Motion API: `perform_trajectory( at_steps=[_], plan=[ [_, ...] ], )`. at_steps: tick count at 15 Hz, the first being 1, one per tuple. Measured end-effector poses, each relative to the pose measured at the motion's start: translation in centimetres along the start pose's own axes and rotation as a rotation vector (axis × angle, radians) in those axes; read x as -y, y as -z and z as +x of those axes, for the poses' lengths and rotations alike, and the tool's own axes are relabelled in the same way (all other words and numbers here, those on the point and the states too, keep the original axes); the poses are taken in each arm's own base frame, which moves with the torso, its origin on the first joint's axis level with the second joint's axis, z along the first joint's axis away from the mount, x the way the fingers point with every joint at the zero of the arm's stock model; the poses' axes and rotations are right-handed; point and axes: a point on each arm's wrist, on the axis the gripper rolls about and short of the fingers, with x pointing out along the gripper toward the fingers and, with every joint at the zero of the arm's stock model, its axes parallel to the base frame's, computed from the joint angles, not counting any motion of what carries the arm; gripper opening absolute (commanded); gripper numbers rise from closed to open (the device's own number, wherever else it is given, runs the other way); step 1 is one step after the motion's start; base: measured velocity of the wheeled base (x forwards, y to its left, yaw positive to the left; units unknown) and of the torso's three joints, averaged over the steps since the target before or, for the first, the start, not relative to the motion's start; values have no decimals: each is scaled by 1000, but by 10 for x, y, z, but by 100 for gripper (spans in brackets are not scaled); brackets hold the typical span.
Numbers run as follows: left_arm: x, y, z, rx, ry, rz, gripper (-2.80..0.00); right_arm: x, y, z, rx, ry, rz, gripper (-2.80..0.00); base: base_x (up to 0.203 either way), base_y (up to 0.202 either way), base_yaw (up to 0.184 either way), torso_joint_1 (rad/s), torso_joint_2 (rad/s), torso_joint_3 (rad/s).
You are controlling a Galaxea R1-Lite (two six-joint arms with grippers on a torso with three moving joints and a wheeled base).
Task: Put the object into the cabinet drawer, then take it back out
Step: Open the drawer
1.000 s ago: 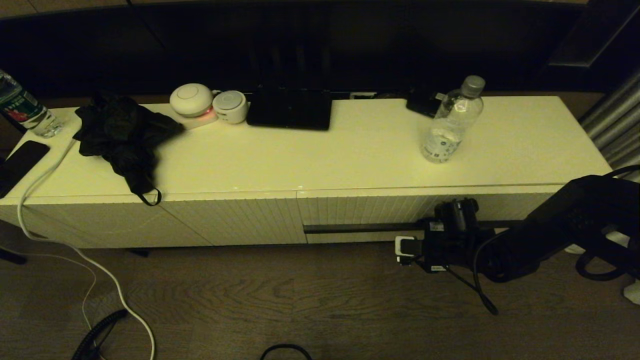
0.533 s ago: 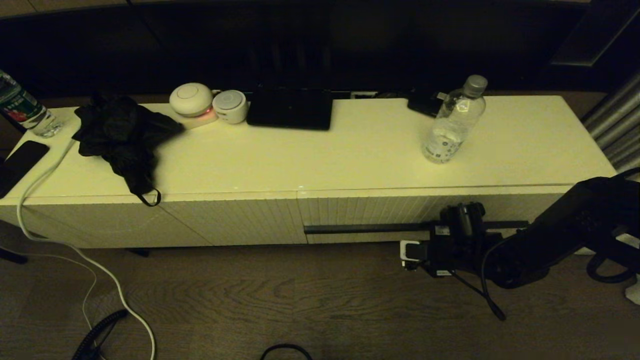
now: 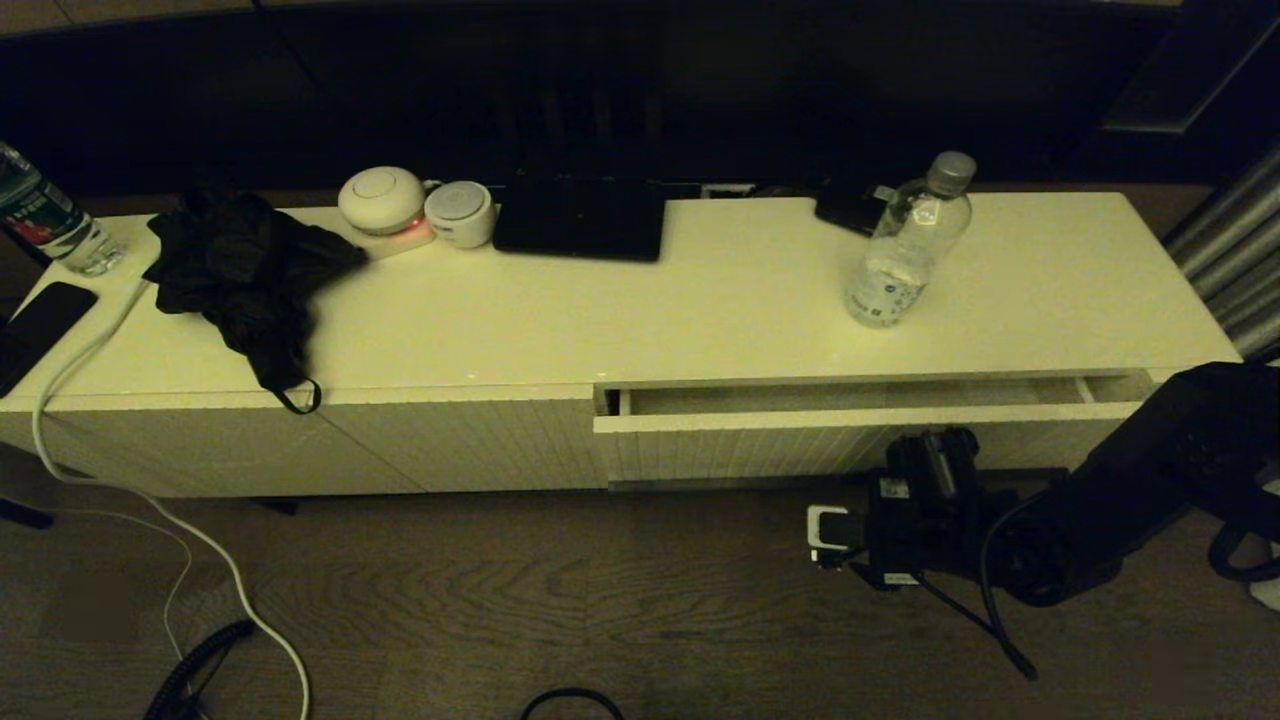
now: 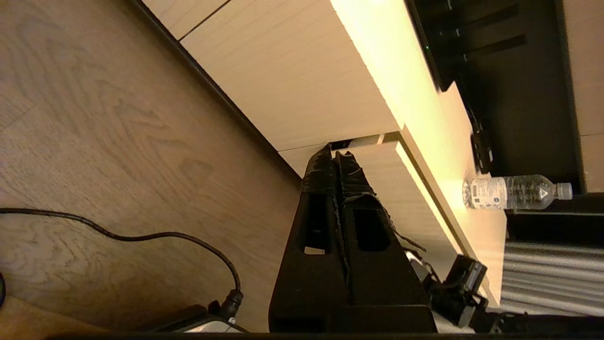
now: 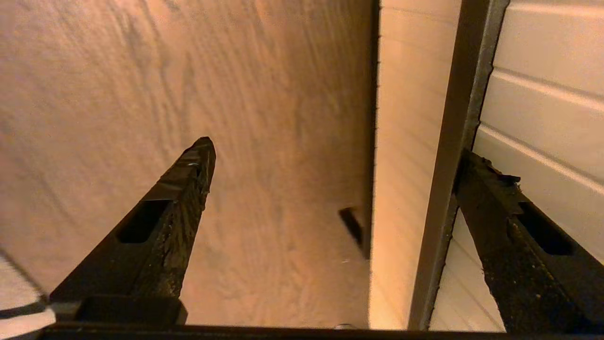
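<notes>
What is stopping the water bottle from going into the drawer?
The drawer is only open a narrow crack, too small for the bottle standing on the cabinet top. Nothing else visible blocks it.

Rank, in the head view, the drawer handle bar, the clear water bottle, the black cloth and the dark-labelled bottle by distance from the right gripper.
From the right gripper:
1. Handle bar, hooked by one finger.
2. Water bottle, on the cabinet top behind the gripper.
3. Black cloth, far towards the left end.
4. Dark-labelled bottle, at the left edge.
</notes>
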Motion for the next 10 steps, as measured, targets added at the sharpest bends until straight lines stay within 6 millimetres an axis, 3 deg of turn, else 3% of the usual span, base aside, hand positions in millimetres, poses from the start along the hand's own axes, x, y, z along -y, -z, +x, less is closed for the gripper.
perform_trajectory(
  at_steps=[5,10],
  plan=[
    [0,0,0,0,0,0,-280,-23,-3,-15,3,-71,28,0,0,0,0,0,0,0],
    [0,0,0,0,0,0,-280,-41,-15,-49,20,-183,85,0,0,0,0,0,0,0]
  ],
)
